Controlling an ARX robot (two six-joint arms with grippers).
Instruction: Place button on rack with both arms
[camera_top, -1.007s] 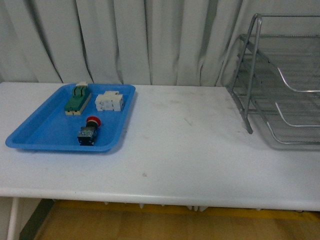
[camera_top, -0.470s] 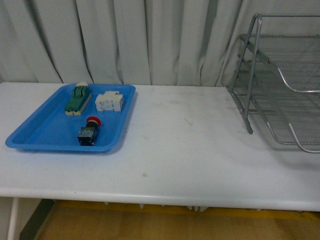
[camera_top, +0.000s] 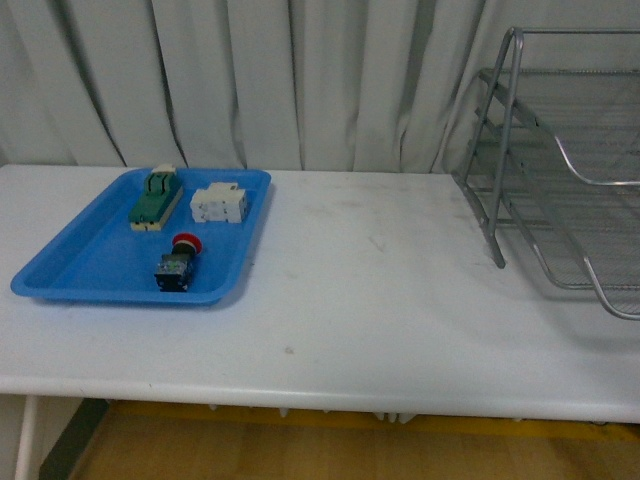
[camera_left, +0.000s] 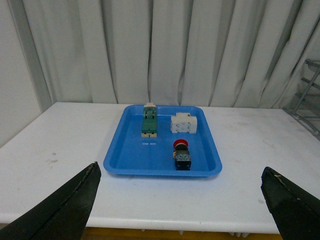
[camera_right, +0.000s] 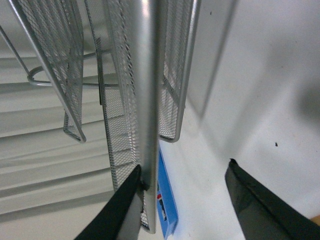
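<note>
Two sets of fingers were spread, holding nothing: the button (camera_left: 182, 154) lay in a blue tray (camera_left: 135, 155) on the counter (camera_left: 60, 150), well ahead of the left fingers (camera_left: 65, 210) and centred between them, the rack (camera_right: 150, 75) tube stood against one of the right fingers (camera_right: 122, 210), so pickup seemed unstarted, needing a left reach.

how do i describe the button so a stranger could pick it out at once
Find the blue tray on the left of the white table. Of the three small parts in it, the button lies nearest the front edge. Unlike the green-and-cream switch and white block behind it, it has a round red cap on a dark body.
</note>
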